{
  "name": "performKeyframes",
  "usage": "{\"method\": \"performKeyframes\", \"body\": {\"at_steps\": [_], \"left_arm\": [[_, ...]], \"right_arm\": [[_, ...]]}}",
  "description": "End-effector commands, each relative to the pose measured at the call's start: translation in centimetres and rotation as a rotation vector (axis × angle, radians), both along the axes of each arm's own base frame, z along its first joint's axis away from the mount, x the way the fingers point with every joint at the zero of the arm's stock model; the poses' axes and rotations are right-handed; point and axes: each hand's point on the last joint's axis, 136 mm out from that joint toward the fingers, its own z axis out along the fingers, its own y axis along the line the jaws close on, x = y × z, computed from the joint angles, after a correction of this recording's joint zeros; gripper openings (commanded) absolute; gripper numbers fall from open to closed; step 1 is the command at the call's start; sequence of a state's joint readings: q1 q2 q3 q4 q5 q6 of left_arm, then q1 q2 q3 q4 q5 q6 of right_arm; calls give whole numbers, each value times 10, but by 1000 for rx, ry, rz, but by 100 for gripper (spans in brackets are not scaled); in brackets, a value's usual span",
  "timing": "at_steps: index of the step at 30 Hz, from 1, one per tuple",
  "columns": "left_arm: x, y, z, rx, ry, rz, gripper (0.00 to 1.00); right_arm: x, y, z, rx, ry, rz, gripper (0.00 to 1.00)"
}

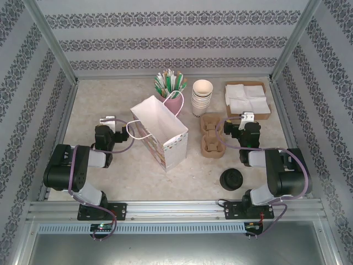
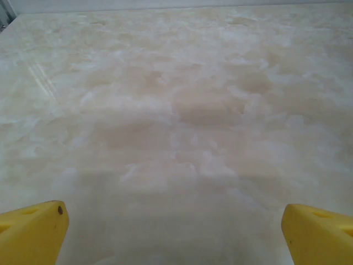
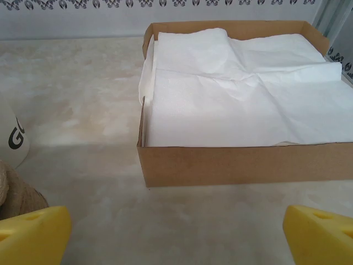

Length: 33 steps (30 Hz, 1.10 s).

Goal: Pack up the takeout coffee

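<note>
A round black lid [image 1: 231,179] sits on the table at the front right, just left of my right arm's base. It looks low and all black, and I cannot tell whether a paper cup stands under it. A brown pulp carrier [image 1: 211,135] lies at the centre right, with an upright white paper bag [image 1: 160,135] to its left. My left gripper [image 1: 106,119] rests left of the bag. In the left wrist view it [image 2: 174,232] stands open over bare table. My right gripper [image 1: 246,117] is right of the carrier. It [image 3: 176,234] stands open, facing the napkin box [image 3: 231,163].
Stacked cream cups [image 1: 202,97] stand behind the carrier, and a pink cup of sticks [image 1: 172,91] stands behind the bag. The cardboard box of white napkins [image 1: 247,99] is at the back right. Patterned walls and metal posts enclose the table.
</note>
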State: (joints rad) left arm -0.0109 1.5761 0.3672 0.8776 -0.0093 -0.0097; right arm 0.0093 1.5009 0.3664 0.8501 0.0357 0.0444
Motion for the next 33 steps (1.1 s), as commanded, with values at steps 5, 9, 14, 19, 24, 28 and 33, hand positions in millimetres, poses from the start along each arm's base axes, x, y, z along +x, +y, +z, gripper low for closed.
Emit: {"method": "performKeyframes", "body": {"at_steps": [5,9,14,19,24,28,33], "left_arm": [[11,3,17,8,-66,-3,100],[11,3,17,8,-68,-3,100],[11,2,17,7,-68,-4,100],[11,2,17,7,-65,-4,100],[11,2,17,7,-66,-4,100],[11,2,17,5,-64,-6,100],[11,3,21,6,-75,0,100]], "right_arm": [[9,3,13,-16,-47,15,98],[9,3,14,-15,-49,15,98],[9,3,13,-15,-47,14,98],[9,3,13,-15,-47,16,98],[9,3,13,-15,-46,15,98],[9,4,13,-15,-48,16,98],[8,5,19,-19,-46,21,98]]}}
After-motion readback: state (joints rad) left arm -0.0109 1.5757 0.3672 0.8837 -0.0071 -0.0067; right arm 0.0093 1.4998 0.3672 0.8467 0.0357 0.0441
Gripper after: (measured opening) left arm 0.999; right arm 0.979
